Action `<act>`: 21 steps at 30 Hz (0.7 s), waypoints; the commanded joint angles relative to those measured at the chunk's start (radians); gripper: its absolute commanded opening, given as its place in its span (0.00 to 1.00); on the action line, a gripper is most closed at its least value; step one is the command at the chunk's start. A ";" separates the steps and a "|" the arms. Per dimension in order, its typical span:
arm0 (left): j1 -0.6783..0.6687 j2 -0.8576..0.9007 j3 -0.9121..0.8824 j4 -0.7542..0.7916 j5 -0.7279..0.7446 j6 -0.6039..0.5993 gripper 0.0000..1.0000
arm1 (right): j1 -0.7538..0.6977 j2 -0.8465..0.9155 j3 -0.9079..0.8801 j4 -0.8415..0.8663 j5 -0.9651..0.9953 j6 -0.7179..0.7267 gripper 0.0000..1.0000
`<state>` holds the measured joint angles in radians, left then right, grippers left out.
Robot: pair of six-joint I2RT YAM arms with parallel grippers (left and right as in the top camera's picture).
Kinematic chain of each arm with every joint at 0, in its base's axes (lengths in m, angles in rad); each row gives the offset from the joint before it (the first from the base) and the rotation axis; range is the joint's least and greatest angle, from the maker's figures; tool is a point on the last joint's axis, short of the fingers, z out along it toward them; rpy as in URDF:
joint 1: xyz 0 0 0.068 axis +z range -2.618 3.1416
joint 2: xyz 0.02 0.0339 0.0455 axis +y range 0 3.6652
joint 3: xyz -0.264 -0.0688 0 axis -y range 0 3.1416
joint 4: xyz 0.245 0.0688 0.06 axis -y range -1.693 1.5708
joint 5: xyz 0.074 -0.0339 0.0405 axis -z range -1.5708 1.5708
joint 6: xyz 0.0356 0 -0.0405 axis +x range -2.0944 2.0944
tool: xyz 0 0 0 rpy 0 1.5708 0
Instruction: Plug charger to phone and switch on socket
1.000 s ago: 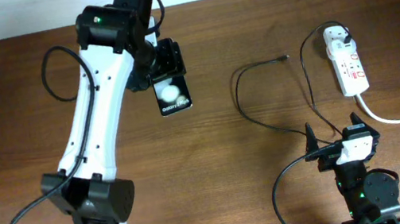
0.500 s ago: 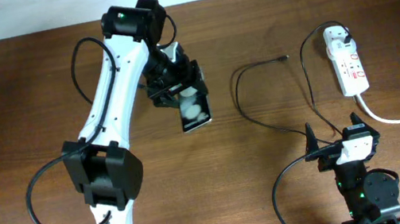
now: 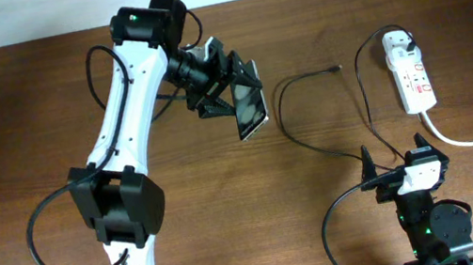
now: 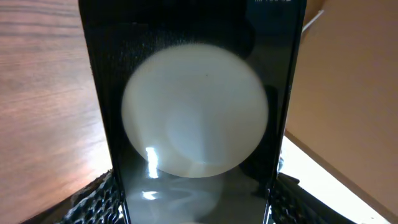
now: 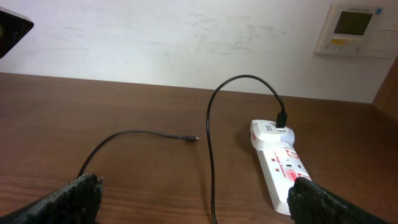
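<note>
Left arm (image 3: 122, 103): white links, black joints, looping black cables.

Nothing legible from here.
White lettering on the phone (image 4: 193, 124) is cropped at the frame's top edge; the socket (image 5: 283, 171) markings and the wall panel (image 5: 352, 28), upper right, are too small.

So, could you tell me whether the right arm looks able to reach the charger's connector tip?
Probably yes: the right hand is open and empty, and the connector tip lies unobstructed on the table ahead.
</note>
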<state>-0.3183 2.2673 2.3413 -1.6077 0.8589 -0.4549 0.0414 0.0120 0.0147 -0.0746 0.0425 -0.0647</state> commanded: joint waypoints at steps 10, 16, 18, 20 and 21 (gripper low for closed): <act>0.003 -0.001 0.015 0.002 0.058 -0.019 0.50 | -0.003 -0.008 -0.009 -0.003 -0.010 -0.006 0.99; 0.003 -0.001 0.015 0.002 0.058 -0.019 0.49 | -0.003 -0.008 -0.009 -0.003 -0.009 -0.006 0.99; 0.003 -0.001 0.015 0.002 0.059 -0.014 0.48 | -0.003 -0.008 -0.009 -0.003 -0.010 -0.006 0.99; 0.003 -0.001 0.014 0.002 0.059 -0.011 0.48 | -0.003 -0.008 -0.009 -0.003 -0.010 -0.006 0.99; 0.003 -0.001 0.014 0.001 0.061 -0.011 0.48 | -0.003 -0.008 -0.009 -0.003 -0.011 -0.006 0.99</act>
<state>-0.3183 2.2673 2.3413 -1.6073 0.8688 -0.4656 0.0414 0.0120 0.0147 -0.0746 0.0425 -0.0643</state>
